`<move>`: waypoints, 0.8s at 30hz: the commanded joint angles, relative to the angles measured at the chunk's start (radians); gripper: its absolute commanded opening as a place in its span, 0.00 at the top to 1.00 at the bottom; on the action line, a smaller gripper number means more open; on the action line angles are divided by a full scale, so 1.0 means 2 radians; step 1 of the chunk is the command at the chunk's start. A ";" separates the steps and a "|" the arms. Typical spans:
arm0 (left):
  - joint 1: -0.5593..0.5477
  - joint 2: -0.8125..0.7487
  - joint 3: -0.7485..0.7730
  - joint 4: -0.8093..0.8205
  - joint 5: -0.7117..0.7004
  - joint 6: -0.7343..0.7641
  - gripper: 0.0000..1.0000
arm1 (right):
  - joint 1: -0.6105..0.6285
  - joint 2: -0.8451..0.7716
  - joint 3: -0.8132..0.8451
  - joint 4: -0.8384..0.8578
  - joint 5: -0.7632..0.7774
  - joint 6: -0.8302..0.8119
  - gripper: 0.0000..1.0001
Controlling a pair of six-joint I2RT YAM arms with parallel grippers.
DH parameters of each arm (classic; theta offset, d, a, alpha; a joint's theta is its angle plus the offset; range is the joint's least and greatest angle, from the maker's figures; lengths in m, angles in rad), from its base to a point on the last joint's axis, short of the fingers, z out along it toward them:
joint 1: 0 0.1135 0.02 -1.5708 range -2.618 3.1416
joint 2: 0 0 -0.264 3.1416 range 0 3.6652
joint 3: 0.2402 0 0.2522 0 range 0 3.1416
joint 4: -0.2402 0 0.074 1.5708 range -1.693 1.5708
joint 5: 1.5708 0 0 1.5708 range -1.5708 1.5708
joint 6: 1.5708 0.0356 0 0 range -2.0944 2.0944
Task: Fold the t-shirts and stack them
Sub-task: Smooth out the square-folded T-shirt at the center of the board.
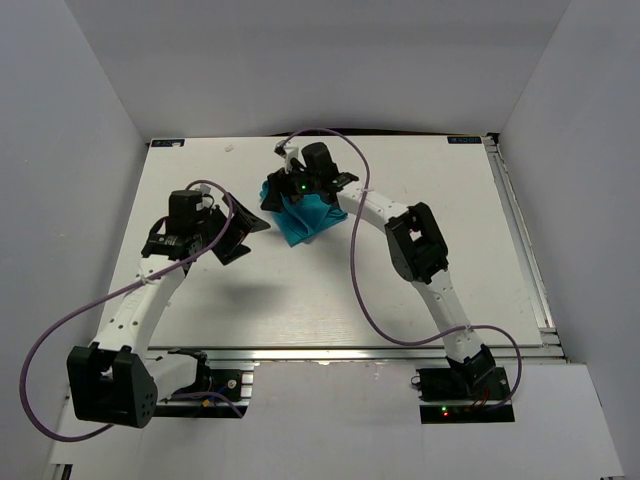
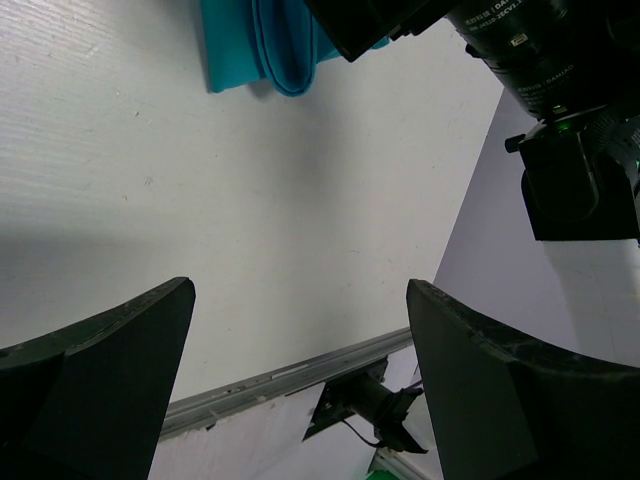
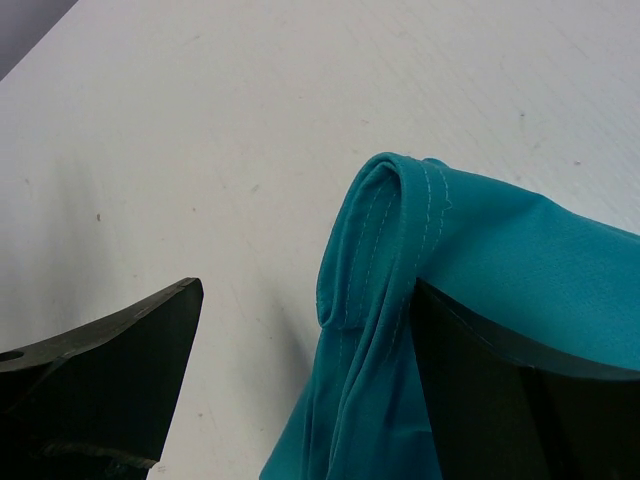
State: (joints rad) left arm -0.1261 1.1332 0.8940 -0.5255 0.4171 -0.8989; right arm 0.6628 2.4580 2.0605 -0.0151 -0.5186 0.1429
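The teal t-shirt [image 1: 306, 220] lies bunched in a small folded heap on the white table [image 1: 300, 300], toward the back middle. My right gripper [image 1: 297, 188] hovers over the heap's far left edge, jaws open. In the right wrist view a stitched, rolled hem of the t-shirt [image 3: 400, 230] lies between the fingers, against the right finger [image 3: 520, 400]; the gripper [image 3: 305, 340] is not closed on it. My left gripper [image 1: 242, 232] stands open just left of the heap with nothing in it. From the left wrist, the t-shirt [image 2: 255, 45] shows ahead of the open gripper [image 2: 300, 340].
White walls box in the table at the back and both sides. An aluminium rail [image 1: 350, 352] runs along the near edge and another [image 1: 522, 240] down the right side. Purple cables [image 1: 360, 290] loop off both arms. The right arm's wrist [image 2: 560, 90] sits close ahead of the left gripper.
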 commanded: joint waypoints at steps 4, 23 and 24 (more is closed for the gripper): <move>0.003 -0.017 0.012 -0.007 -0.011 0.006 0.02 | -0.012 -0.030 -0.005 0.027 -0.031 0.000 0.11; 0.019 0.306 0.334 0.135 0.165 0.015 0.30 | -0.114 -0.166 -0.177 -0.036 -0.192 -0.165 0.66; 0.008 0.323 0.351 0.136 0.176 0.012 0.32 | -0.116 -0.158 -0.158 -0.045 -0.185 -0.162 0.69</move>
State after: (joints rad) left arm -0.0792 1.7287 1.5070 -0.2947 0.6312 -0.8478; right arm 0.4267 2.0922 1.6844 -0.0124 -0.8917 -0.1658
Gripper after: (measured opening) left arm 0.696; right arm 0.330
